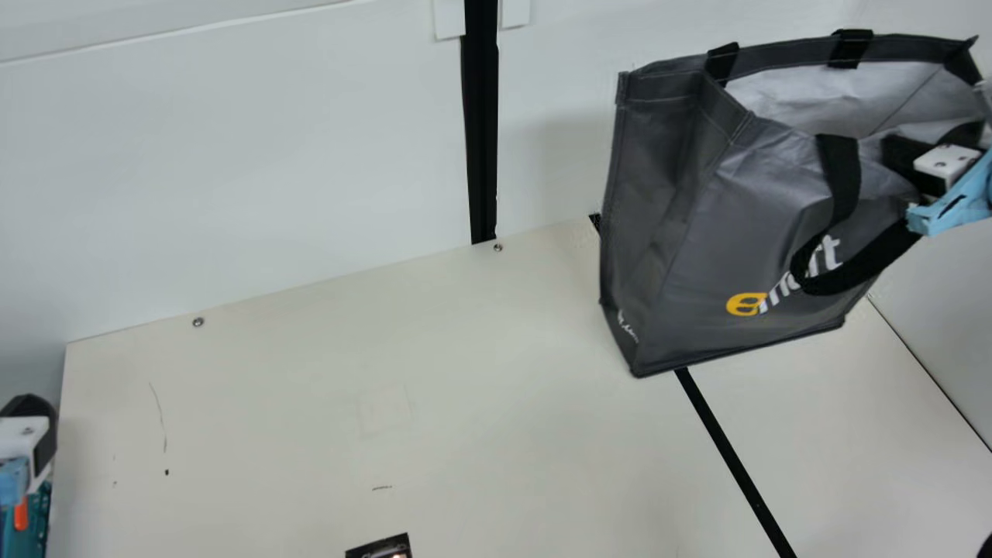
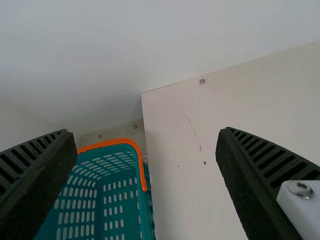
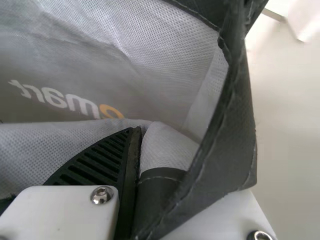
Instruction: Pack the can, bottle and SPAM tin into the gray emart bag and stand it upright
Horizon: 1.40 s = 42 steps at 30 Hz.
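Note:
At the right of the main view is the gray emart bag (image 1: 721, 232), mouth up and open, slightly tilted; whether its base touches the table I cannot tell. My right gripper (image 1: 918, 163) is at its right upper side, shut on the rim cloth. The right wrist view has the bag's pale lining (image 3: 150, 65) behind my right gripper (image 3: 137, 131), cloth pinched between its fingers. My left gripper (image 1: 31, 422) is at the main view's left edge, away from the bag; in the left wrist view my left gripper (image 2: 145, 140) stands open and empty.
A teal basket (image 2: 117, 200) with an orange rim stands beside the table's left edge, below my left gripper. A small dark printed thing (image 1: 380, 549) is cut off at the main view's bottom edge. White walls (image 1: 271, 155) rise behind the table (image 1: 349, 349).

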{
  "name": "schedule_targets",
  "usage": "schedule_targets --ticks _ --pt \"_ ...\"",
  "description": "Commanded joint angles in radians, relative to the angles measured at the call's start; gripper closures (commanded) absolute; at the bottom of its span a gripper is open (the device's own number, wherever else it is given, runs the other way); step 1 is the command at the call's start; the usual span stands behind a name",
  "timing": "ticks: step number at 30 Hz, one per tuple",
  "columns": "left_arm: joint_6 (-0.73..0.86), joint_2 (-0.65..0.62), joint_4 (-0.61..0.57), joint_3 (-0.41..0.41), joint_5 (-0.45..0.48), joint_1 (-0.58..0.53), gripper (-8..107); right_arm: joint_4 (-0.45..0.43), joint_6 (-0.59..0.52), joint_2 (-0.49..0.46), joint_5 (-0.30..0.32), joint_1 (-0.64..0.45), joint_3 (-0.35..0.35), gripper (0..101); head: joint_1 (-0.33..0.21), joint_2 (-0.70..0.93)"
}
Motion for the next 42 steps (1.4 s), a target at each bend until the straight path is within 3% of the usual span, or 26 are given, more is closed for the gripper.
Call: schedule_targets --ticks 1,8,25,36,42 --pt "0.000 0.000 0.000 0.000 0.000 0.000 9 -0.004 0.007 0.020 0.006 -0.019 -0.030 101 -0.023 -0.001" --pt "0.000 0.000 0.000 0.000 0.000 0.000 9 -0.021 0.035 0.081 0.019 -0.062 -0.106 101 -0.023 -0.001" --pt "0.000 0.000 0.000 0.000 0.000 0.000 9 0.003 0.058 0.081 0.008 -0.053 -0.176 45 -0.023 -0.001" --pt "0.000 0.000 0.000 0.000 0.000 0.000 9 0.042 0.080 0.059 0.009 -0.018 -0.278 8 -0.023 -0.001" --pt "0.000 0.000 0.000 0.000 0.000 0.000 9 0.061 0.092 0.052 0.021 0.007 -0.344 6 -0.023 -0.001"
